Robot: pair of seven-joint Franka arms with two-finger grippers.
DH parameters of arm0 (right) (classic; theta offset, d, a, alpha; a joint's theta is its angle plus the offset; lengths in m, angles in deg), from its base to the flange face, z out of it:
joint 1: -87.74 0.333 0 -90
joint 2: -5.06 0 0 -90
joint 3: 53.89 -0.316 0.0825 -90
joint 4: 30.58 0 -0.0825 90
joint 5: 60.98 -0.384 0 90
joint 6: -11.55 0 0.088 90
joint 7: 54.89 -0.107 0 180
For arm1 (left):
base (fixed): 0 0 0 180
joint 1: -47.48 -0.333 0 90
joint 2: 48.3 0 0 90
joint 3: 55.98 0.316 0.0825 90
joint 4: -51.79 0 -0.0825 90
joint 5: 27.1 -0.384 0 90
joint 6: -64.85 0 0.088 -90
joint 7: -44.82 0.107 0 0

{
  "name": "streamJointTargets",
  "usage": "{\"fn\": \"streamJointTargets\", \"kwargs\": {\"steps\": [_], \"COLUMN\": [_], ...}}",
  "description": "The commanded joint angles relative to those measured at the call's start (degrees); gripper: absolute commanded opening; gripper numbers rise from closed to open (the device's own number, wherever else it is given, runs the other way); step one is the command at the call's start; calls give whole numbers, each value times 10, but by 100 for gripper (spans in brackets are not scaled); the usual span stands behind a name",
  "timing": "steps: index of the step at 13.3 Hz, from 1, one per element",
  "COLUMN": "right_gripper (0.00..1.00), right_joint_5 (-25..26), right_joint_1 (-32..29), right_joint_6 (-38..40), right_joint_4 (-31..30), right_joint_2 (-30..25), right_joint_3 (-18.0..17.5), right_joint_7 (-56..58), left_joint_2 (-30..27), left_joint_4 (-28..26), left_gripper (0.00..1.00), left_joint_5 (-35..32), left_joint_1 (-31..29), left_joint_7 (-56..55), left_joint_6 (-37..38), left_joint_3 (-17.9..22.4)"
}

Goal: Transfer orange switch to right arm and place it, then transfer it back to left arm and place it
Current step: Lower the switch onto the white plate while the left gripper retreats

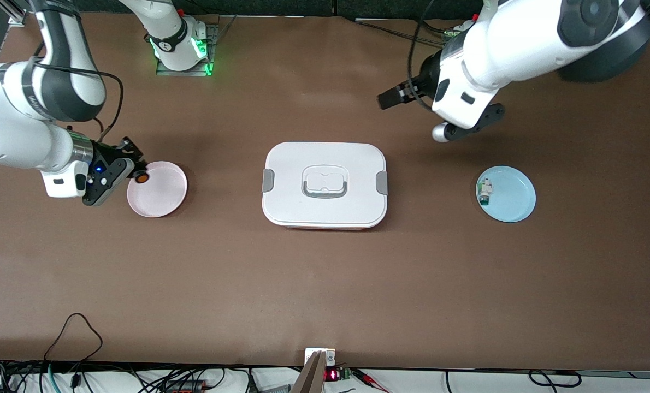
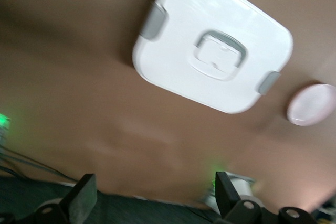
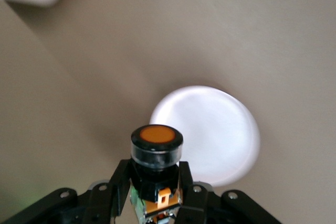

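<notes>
The orange switch (image 1: 141, 177) is a small black cylinder with an orange round end. My right gripper (image 1: 135, 173) is shut on it and holds it high above the pink plate (image 1: 157, 189). In the right wrist view the orange switch (image 3: 156, 153) stands upright between the fingers (image 3: 116, 182) of the right gripper (image 3: 156, 192), with the pink plate (image 3: 215, 135) below. The white box (image 1: 325, 184) sits mid-table, lid on. My left gripper (image 1: 390, 97) hangs open and empty over bare table near the left arm's base. In the left wrist view its fingers (image 2: 81, 198) stand wide apart, the box (image 2: 212, 40) below them.
A light blue plate (image 1: 506, 194) lies toward the left arm's end of the table and carries a small white-and-green component (image 1: 484, 191). Cables and a small device (image 1: 320, 357) line the table edge nearest the front camera. The pink plate (image 2: 312, 104) also shows in the left wrist view.
</notes>
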Motion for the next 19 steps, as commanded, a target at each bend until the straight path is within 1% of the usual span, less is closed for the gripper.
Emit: {"fn": "streamJointTargets", "kwargs": {"steps": [1,3,4,5,6,7,8,9,11,12,13,14,17,19], "right_gripper": [24,24,24,24,24,24,24,24,24,24,24,24,24,24], "right_joint_5": [90,96,96,96,96,95,96,97,104,112,122,132,148,148], "right_joint_1": [0,-1,-1,-1,0,0,0,0,0,1,1,1,0,-1], "right_joint_6": [-44,-60,-78,-105,-137,-173,-194,-204,-226,-247,-267,-277,-294,-302], "right_joint_4": [-1,-15,-34,-56,-80,-106,-124,-140,-169,-185,-196,-202,-205,-205], "right_joint_2": [19,29,29,29,28,27,27,28,28,27,27,27,35,42], "right_joint_3": [-5,-6,-6,-6,-6,-6,-6,-6,-6,-6,-5,-5,-5,-5], "right_joint_7": [78,139,163,180,200,226,236,244,245,245,245,244,244,244], "left_joint_2": [-23,-25,-29,-44,-55,-63,-72,-79,-92,-103,-114,-127,-134,-133], "left_joint_4": [-9,-11,-12,-15,-16,-20,-25,-32,-54,-69,-90,-109,-123,-125], "left_gripper": [99,100,100,100,100,100,100,100,100,100,100,100,100,100], "left_joint_5": [-51,-65,-76,-88,-90,-89,-89,-87,-83,-82,-81,-81,-82,-90], "left_joint_1": [-13,-27,-31,-18,17,41,56,67,92,94,93,93,84,53], "left_joint_7": [83,146,170,190,198,199,210,240,333,368,397,424,473,488], "left_joint_6": [26,40,39,40,41,41,41,39,36,32,18,11,16,15], "left_joint_3": [2,2,6,23,65,107,141,167,235,255,263,280,326,331]}}
